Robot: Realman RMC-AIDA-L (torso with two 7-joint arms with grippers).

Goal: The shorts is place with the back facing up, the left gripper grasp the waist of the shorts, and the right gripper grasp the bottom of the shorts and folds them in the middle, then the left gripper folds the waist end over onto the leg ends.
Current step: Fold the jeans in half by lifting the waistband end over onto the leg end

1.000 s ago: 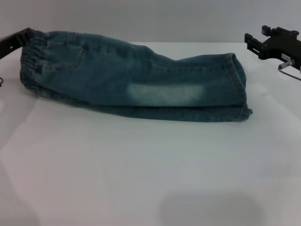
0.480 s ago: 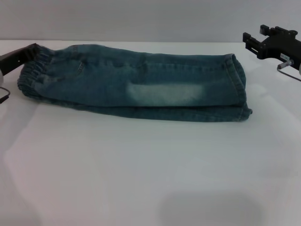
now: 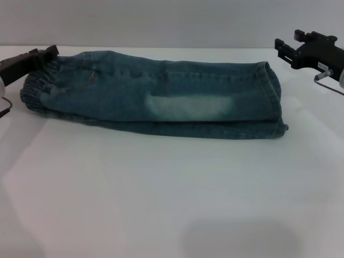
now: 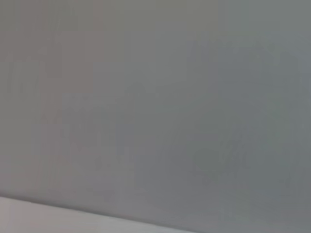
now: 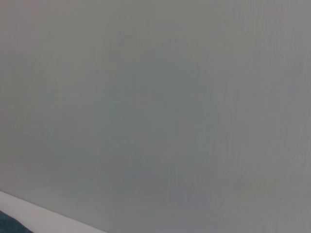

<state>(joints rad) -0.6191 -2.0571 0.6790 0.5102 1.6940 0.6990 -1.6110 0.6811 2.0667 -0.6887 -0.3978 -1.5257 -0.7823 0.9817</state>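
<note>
1. The shorts (image 3: 161, 102) lie folded lengthwise on the white table (image 3: 161, 199), stretched across its far half; a pale faded patch shows mid-leg.
2. The waist of the shorts (image 3: 36, 86), puckered and darker, lies at the left end; the leg ends (image 3: 274, 102) are stacked flat at the right.
3. Against a second ago the waist end has sunk from raised to lying on the table.
4. The left gripper (image 3: 45, 54) sits at the waistband's far corner; its jaws are opening to let go of the cloth.
5. The right gripper (image 3: 287, 48) hovers beyond the hems, apart from them, its fingers part open.
6. Behind stands a plain grey wall (image 3: 161, 21).
</note>
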